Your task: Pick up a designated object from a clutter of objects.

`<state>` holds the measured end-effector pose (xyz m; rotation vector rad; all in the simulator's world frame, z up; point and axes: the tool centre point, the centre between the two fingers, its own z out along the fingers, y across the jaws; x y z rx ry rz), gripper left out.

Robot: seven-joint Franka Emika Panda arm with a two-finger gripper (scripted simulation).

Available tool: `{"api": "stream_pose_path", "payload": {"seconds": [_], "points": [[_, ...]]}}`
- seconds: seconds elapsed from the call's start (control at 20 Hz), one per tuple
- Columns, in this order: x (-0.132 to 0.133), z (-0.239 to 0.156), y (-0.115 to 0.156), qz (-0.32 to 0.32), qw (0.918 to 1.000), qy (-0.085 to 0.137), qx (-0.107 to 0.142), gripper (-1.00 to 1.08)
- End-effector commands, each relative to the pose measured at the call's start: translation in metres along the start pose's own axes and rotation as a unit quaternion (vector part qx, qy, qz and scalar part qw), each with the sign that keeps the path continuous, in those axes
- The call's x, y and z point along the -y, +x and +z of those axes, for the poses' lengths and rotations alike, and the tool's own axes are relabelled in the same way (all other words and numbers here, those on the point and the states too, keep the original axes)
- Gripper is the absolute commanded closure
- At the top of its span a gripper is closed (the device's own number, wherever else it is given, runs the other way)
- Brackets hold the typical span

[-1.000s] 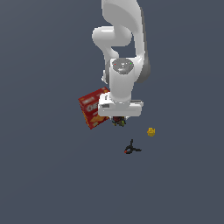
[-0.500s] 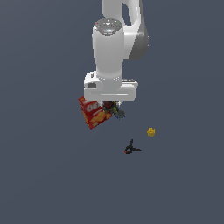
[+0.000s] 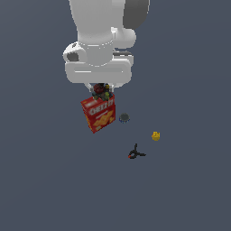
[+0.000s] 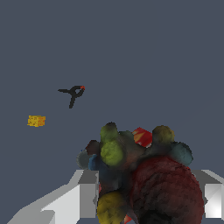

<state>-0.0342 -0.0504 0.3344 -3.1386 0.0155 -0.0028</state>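
Observation:
The designated object (image 3: 101, 92) is a dark lump speckled red, green and yellow. It hangs under the white hand in the exterior view, lifted off the floor, with my gripper (image 3: 101, 93) shut on it. In the wrist view the lump (image 4: 140, 175) fills the space between the two grey fingers (image 4: 87, 197), and my gripper (image 4: 146, 199) holds it on both sides. The rest of the clutter lies below on the floor: a red Cheez-It box (image 3: 99, 115), a small grey disc (image 3: 124, 118), a small yellow block (image 3: 156, 136) and a black three-pronged item (image 3: 135, 154).
The wrist view also shows the black three-pronged item (image 4: 72, 92) with its red tip and the yellow block (image 4: 36, 120), both on the flat grey floor. The white arm rises above the hand in the exterior view.
The arm has risen with the speckled lump in the gripper, lifting it away from the floor and the red box. The other objects have stayed where they were.

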Motion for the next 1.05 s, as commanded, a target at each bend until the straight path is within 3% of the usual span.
{"api": "stream_pose_path", "payload": {"seconds": [0.0, 0.5, 1.0], "points": [[-0.010, -0.025, 0.000, 0.000, 1.0000, 0.000, 0.000, 1.08], [-0.037, -0.087, 0.004, 0.000, 1.0000, -0.001, 0.001, 1.08], [-0.043, -0.101, 0.007, 0.000, 1.0000, -0.001, 0.001, 1.08]]}}
